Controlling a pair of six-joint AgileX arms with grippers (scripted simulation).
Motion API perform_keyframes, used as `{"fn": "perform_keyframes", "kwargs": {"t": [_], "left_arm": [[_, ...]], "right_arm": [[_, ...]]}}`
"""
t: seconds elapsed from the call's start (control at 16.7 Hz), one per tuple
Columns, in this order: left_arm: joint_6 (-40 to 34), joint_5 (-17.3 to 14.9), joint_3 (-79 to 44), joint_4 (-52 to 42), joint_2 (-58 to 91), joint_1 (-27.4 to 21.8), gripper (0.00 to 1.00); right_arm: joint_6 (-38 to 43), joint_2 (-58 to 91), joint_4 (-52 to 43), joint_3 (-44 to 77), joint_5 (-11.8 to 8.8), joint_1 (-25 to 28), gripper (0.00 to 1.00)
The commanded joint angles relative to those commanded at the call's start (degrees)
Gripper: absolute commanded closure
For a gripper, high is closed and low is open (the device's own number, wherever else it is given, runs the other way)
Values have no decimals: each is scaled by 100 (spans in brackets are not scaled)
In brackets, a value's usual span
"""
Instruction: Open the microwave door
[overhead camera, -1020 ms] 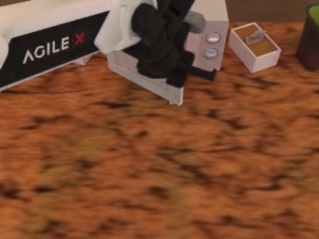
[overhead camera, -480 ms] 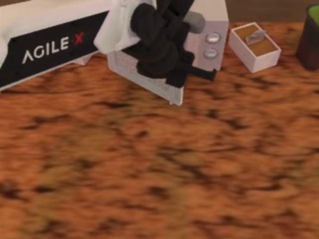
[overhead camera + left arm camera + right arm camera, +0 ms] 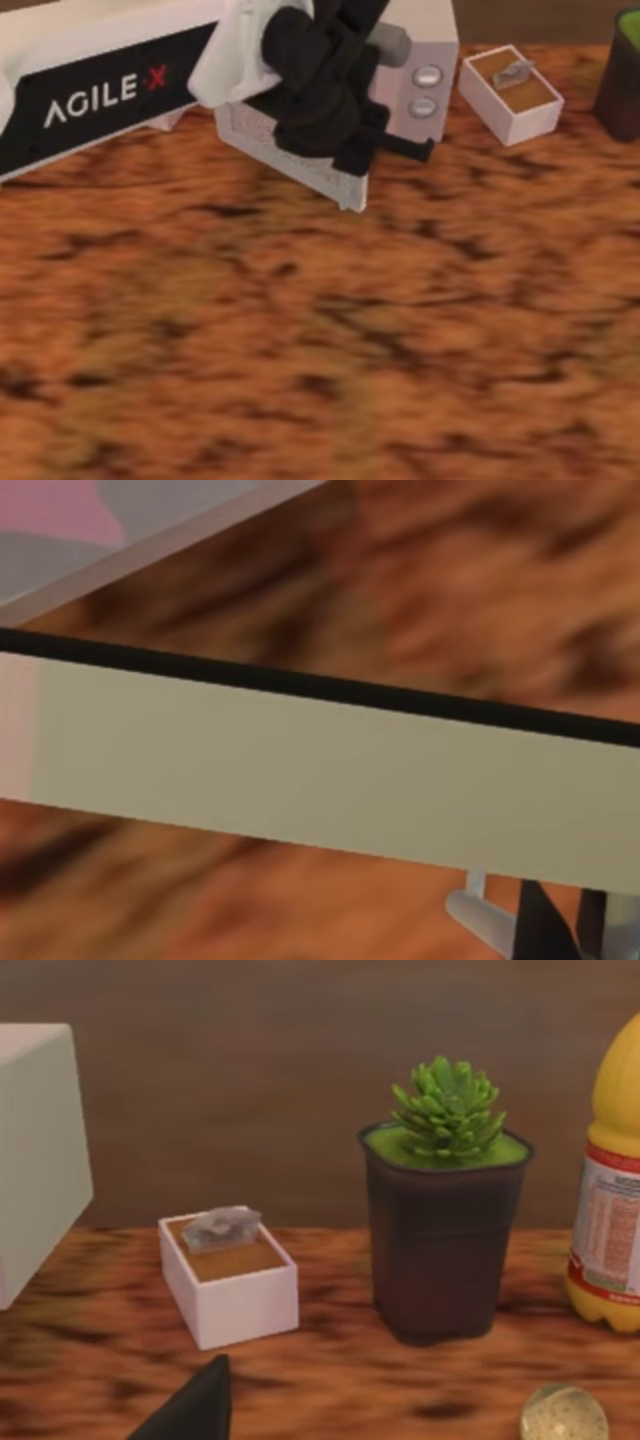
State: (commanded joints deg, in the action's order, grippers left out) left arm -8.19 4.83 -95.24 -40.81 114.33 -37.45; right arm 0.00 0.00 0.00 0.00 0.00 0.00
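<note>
Although the microwave door (image 3: 300, 160) stands swung partly out from the microwave (image 3: 425, 60) at the table's far left-centre, the left hand (image 3: 385, 148) sits at its free edge, finger state indeterminate; further swing remains.

A small white open box (image 3: 510, 95) with a brown inside sits up at one o'clock on the mottled orange-brown table (image 3: 320, 340), a greyish lump (image 3: 512, 70) lying in it. Out at two o'clock, at the very edge, a dark brown pot (image 3: 622, 75) shows a green top. The right wrist view shows that pot holding a spiky green succulent (image 3: 447, 1105), with a yellow bottle (image 3: 610, 1175) bearing a printed label just beside it and a small pale round thing (image 3: 565, 1415) on the table near the bottle.
</note>
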Motion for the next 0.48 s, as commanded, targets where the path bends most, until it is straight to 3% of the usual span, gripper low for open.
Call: {"fn": "perform_keyframes", "kwargs": {"t": [0.48], "left_arm": [[-5, -49, 23, 9, -1, -30, 100]], "right_arm": [[0, 0, 0, 0, 0, 0, 0]]}}
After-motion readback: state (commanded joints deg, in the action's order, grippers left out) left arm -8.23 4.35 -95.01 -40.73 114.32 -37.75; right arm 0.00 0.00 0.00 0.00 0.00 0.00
